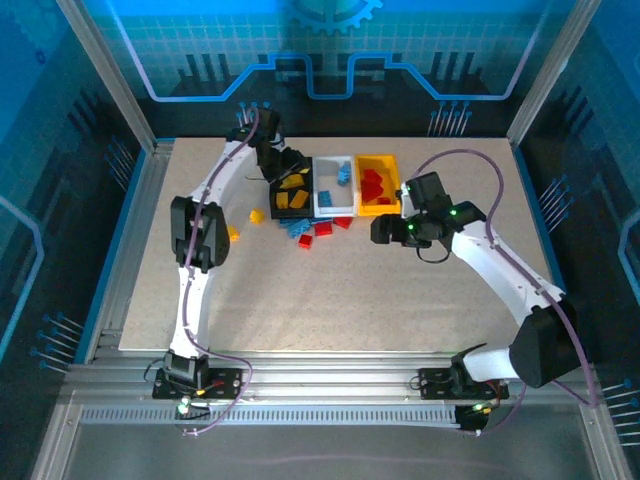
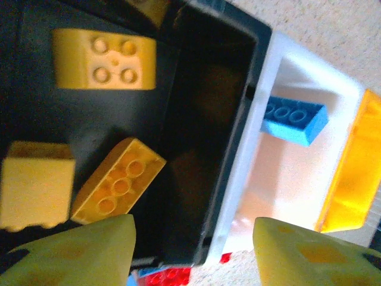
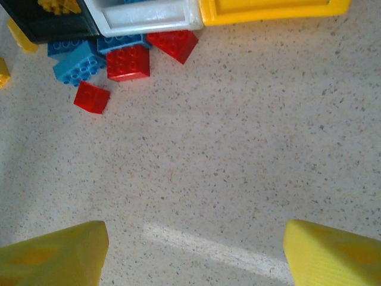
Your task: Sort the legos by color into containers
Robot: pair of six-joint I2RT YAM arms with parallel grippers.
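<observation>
Top external view: the speckled beige surface (image 1: 340, 300) is the largest thing, and both arms reach over it from 6 o'clock. The left arm (image 1: 205, 225) runs up the 9 o'clock side and bends back down over the black bin (image 1: 290, 214). The right arm (image 1: 495, 260) comes in from 4 o'clock and ends near the yellow bin (image 1: 380, 210), at its 5 o'clock.

The three containers stand in a row toward 12 o'clock on the surface. The white bin (image 1: 335, 210) is in the middle, the black one at its 9 o'clock and the yellow one at its 3 o'clock.

In the left wrist view, the left gripper (image 2: 191, 229) hangs above the black bin's wall next to the white bin. Its jaws are parted and nothing sits between them. In the right wrist view, the right gripper (image 3: 195, 229) hovers over bare surface. Its jaws are wide apart and it holds nothing.

Three yellow bricks (image 2: 104, 59) lie in the black bin. Blue bricks lie in the white bin, and red bricks (image 1: 375, 185) lie in the yellow bin. Loose red bricks (image 3: 128, 62) and loose blue bricks (image 3: 77, 62) cluster on the surface just at 6 o'clock of the black and white bins. Two loose yellow bricks (image 1: 257, 215) lie apart from that cluster, at 8 o'clock of the black bin.
</observation>
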